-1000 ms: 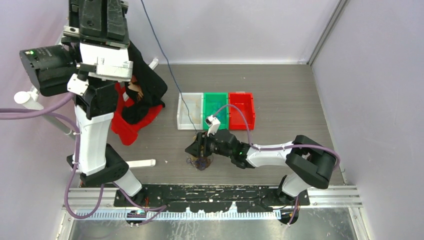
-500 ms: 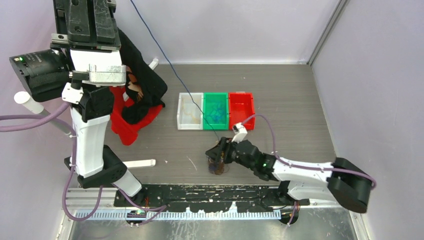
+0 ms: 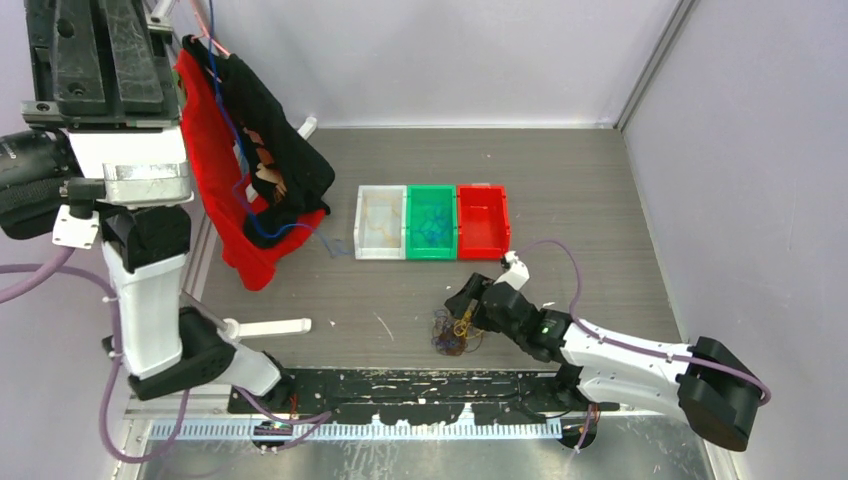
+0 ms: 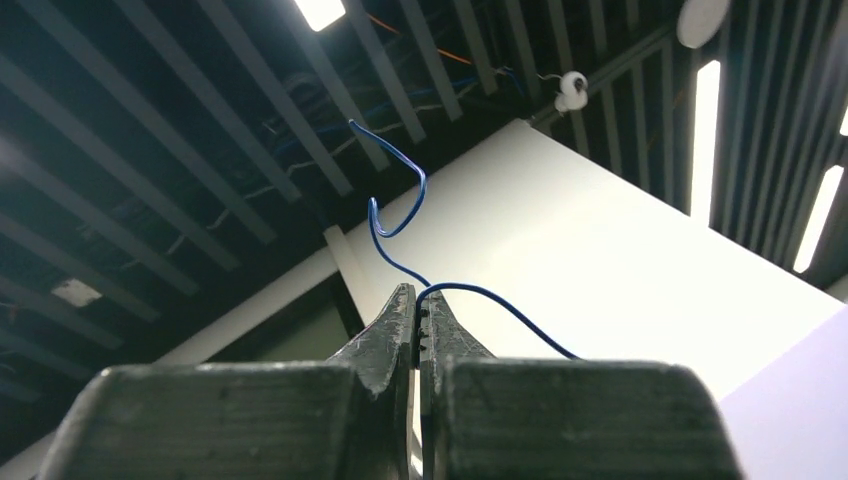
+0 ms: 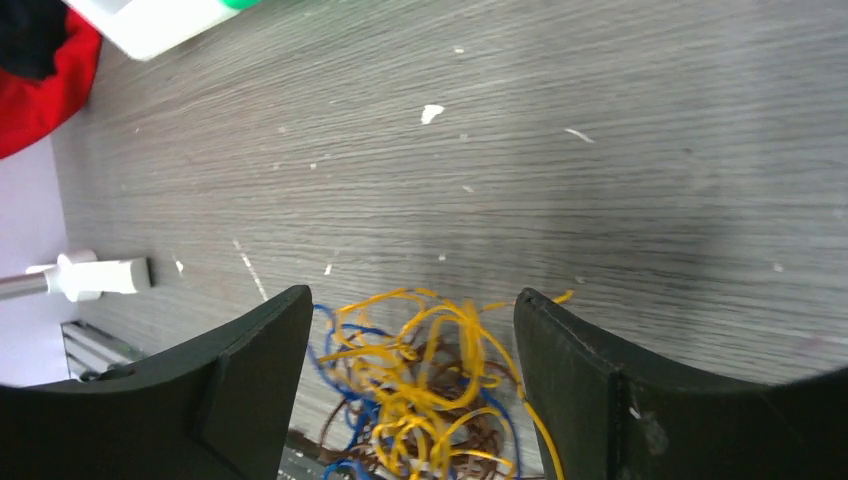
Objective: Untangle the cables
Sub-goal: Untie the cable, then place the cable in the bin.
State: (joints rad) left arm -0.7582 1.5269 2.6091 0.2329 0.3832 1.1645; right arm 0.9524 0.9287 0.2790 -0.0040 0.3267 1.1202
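Observation:
The cables (image 3: 455, 330) lie as a small tangle of yellow, blue and brown loops on the table near its front edge. My right gripper (image 3: 466, 301) hovers just behind the tangle, open. In the right wrist view the cables (image 5: 430, 390) sit between the wide-apart fingers of the gripper (image 5: 412, 300), and neither finger presses on them. My left gripper (image 3: 100, 40) is raised high at the far left, shut on a single blue cable (image 4: 400, 215) at its tips (image 4: 415, 295). That blue cable (image 3: 250, 222) trails down over the cloth to the table.
White (image 3: 381, 222), green (image 3: 432, 222) and red (image 3: 483, 220) bins stand side by side mid-table. A red and black cloth (image 3: 260, 170) hangs at the back left. A white peg (image 3: 270, 326) lies near the left arm's base. Walls close in on the right and at the back.
My left arm shifted left, drawing the blue cable out of the tangle. My right gripper moved right along the front edge and opened, leaving the tangle on the table.

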